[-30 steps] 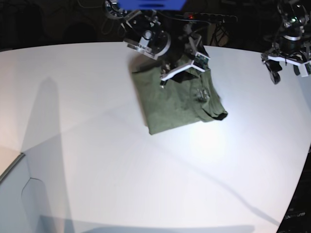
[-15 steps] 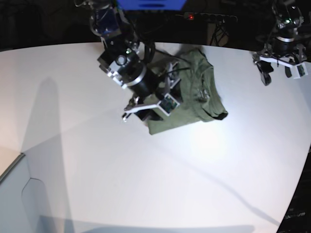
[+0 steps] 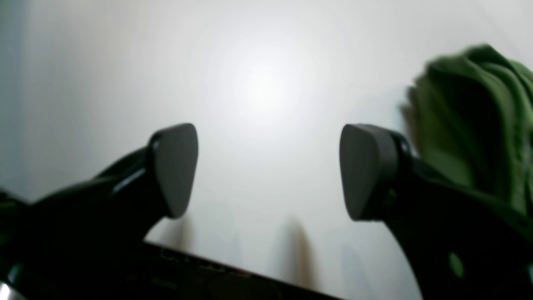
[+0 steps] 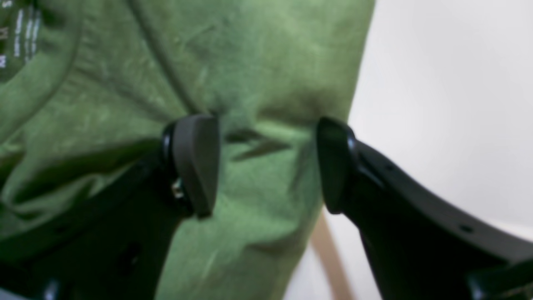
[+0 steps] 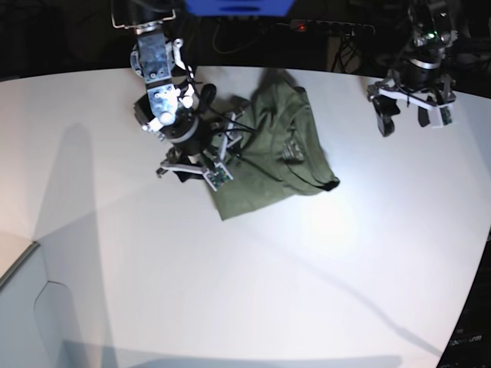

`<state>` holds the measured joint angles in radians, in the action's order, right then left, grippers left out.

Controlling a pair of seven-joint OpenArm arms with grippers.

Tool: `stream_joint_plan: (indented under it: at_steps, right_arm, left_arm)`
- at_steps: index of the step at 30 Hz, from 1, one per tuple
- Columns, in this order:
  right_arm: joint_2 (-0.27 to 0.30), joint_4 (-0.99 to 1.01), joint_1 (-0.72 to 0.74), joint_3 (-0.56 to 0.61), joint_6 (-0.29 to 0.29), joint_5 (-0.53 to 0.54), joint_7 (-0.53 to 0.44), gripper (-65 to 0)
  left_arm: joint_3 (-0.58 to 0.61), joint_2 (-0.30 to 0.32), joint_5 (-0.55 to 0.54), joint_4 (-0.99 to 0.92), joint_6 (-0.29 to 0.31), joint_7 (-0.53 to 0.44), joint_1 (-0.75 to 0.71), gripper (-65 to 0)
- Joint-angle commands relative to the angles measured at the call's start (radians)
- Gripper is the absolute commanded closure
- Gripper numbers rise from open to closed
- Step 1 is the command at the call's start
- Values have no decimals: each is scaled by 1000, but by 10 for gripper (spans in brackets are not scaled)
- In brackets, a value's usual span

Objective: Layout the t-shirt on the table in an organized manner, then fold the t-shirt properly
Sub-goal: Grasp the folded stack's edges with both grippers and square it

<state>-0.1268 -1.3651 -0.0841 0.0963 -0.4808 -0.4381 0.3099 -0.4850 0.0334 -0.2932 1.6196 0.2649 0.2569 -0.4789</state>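
Shifted slightly since earlier, the t-shirt (image 5: 272,153) lies bunched, soft and limp. Right gripper (image 4: 266,164) straddles its edge, jaws wide, gripping nothing; left gripper (image 3: 268,171) hangs wide apart. Best pinched at a hem.

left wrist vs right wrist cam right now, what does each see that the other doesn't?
Left wrist only: the left gripper, fingers wide apart over bare table, nothing between them, the t-shirt bunched off to one side.

Right wrist only: the right gripper, open, fingers straddling a wrinkled fold near the shirt's edge, plus pale label print at the neck.

Both: the olive-green shirt on the white table, blurred.
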Motion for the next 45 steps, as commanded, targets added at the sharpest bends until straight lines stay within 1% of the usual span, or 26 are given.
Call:
stream_joint_plan:
  at_steps: [1, 5, 10, 17, 23, 28, 29, 30, 32, 34, 38, 40, 41, 42, 43, 45]
  right_arm:
    - [-1, -15, 8, 1, 8, 0, -5, -373]
    - [-1, -76, -9, 0, 8, 0, -5, -373]
    - [-1, -219, -49, 0, 8, 0, -5, -373]
    - [-1, -300, -65, 0, 8, 0, 1, -373]
    - [0, -305, -82, 0, 8, 0, 1, -373]
    - [17, -307, -82, -2, 8, -1, 1, -373]
    - [25, -307, -82, -13, 8, -1, 1, -373]
    - [28, -308, -81, -23, 8, -1, -1, -373]
    - [34, -308, -75, -50, 8, -1, -1, -373]
    - [34, -308, -73, -83, 8, -1, -4, -373]
    - [34, -308, -52, -157, 8, -1, -4, -373]
    - [34, -308, -44, -189, 8, -1, -4, -373]
    - [36, -308, -38, -203, 8, -1, -4, -373]
    - [36, -308, -35, -220, 8, -1, -4, -373]
    - [36, -308, -32, -241, 8, -1, -4, -373]
    - [36, -308, -24, -275, 8, -1, -5, -373]
  left_arm:
    - [21, 7, -7, 20, 6, -24, -2, -514]
    - [145, 7, -7, 9, 6, -24, 3, -514]
    - [276, 0, -7, 8, -3, -24, 13, -513]
    - [296, -66, -7, -60, -3, -24, 88, -513]
    - [296, -86, -7, -163, -3, -24, 139, -510]
    - [288, -89, -7, -239, -3, -24, 184, -505]
    - [288, -89, -7, -247, -3, -24, 193, -495]
    - [288, -89, -7, -253, -2, -24, 199, -472]
    - [291, -89, -7, -264, 0, -24, 216, -379]
    - [294, -89, -7, -282, 0, -24, 237, -263]
    - [296, -86, -7, -345, 0, -24, 285, -9]
    - [294, -85, -7, -373, 0, -24, 302, 0]
    - [292, -83, -7, -387, 1, -24, 311, -15]
    - [296, -76, -1, -397, 1, -24, 319, -16]
    - [299, -56, -1, -410, 1, -23, 329, -4]
    - [328, -25, -5, -436, 3, -23, 354, -1]
